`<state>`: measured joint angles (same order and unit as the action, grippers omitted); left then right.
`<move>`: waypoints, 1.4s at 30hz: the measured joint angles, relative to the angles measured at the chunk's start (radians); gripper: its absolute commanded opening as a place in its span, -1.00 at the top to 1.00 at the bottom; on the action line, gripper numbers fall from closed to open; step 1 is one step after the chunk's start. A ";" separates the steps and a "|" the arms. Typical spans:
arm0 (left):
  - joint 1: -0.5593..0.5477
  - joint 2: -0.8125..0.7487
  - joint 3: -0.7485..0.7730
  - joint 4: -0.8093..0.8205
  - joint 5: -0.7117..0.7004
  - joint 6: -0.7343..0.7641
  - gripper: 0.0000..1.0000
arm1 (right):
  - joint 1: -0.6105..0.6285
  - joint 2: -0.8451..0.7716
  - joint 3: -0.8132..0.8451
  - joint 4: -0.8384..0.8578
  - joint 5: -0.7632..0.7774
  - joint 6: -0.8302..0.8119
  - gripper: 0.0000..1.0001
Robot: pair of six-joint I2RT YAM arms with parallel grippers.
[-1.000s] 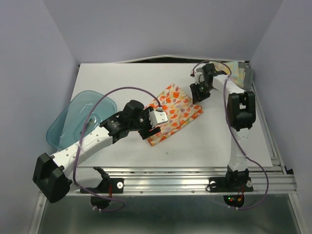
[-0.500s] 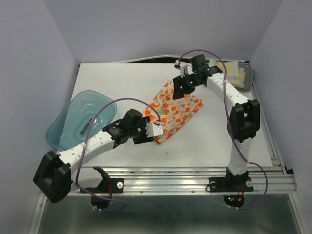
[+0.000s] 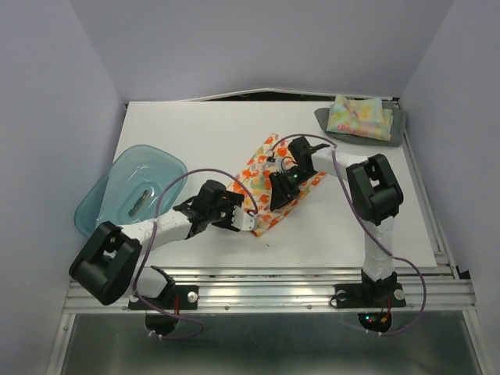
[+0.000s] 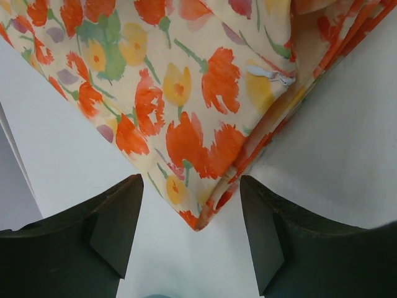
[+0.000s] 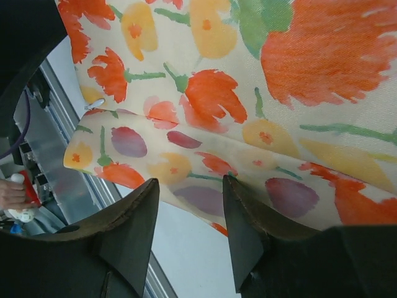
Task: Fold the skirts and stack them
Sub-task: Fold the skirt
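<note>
If too few layers get pinched, the fold may spill open. Basin [image 3: 129,199]: translucent blue plastic, rounded, far left. Left gripper [image 4: 189,192]: jaws apart, straddling a corner of the flowered skirt [image 3: 264,162], thin layered cloth, mid-table. Right gripper [image 5: 189,184]: jaws apart over its edge. Pastel skirt [image 3: 359,116] folded atop grey skirt [image 3: 325,119], back right.

orange-flowered skirt [image 3: 256,170]: mid-table | pastel skirt [image 3: 358,117]: atop grey skirt [image 3: 398,126] | basin [image 3: 117,181]: left

Arms [image 3: 160,229]: white links, black joints, looping purple cables [image 3: 195,171]; dark wedge-shaped fingers [image 4: 115,226].
</note>
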<state>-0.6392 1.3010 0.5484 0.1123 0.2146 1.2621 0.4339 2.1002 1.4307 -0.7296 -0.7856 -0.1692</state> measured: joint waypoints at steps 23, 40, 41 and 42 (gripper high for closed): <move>0.068 -0.277 0.175 -0.248 0.313 -0.523 -0.41 | 0.000 -0.299 -0.090 0.245 0.208 0.166 -0.16; 0.226 -0.266 0.232 -0.125 0.433 -1.052 -0.41 | -0.041 -0.129 -0.719 1.293 -0.164 1.166 0.35; 0.227 -0.254 0.232 -0.138 0.443 -1.009 -0.41 | -0.048 -0.126 -0.719 1.297 -0.171 1.162 0.35; 0.225 -0.236 0.232 -0.160 0.444 -0.951 -0.40 | -0.055 -0.118 -0.716 1.296 -0.183 1.144 0.37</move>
<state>-0.4141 1.0653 0.7803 -0.0479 0.6582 0.3115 0.3790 1.9823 0.7151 0.5667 -0.9684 0.9745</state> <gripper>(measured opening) 0.710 0.327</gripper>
